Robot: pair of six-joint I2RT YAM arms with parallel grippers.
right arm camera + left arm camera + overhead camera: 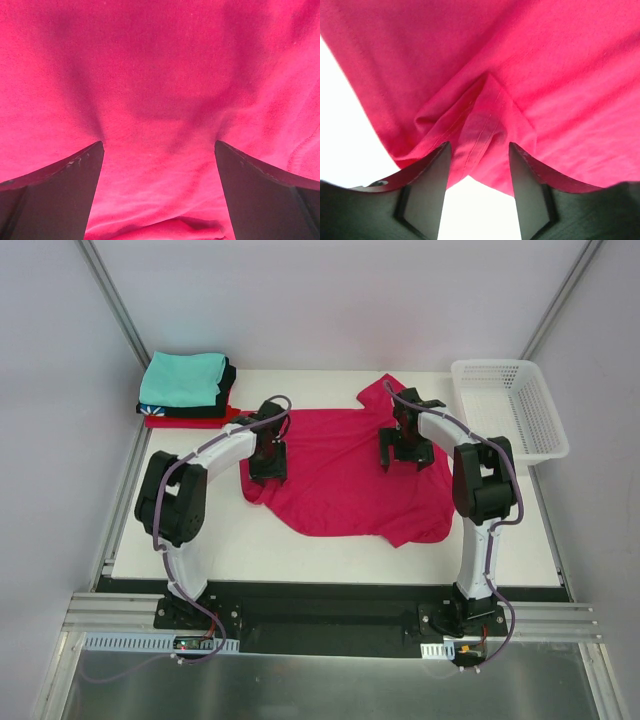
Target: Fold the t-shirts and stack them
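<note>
The crimson-pink t-shirt (340,470) lies spread and rumpled on the white table. My left gripper (267,472) is open at its left edge, and a folded hem of the shirt (480,135) lies between the fingers (427,185). My right gripper (404,460) is open, pressed down on the shirt's right part. The cloth (160,100) fills that wrist view between the fingers (60,185). A stack of folded shirts stands at the back left: teal (182,378) on top, then black (226,390), and red (190,421) at the bottom.
A white plastic mesh basket (508,405) stands at the back right, partly over the table's edge. The table's front edge (330,575) runs just ahead of the arm bases. Grey walls close in both sides.
</note>
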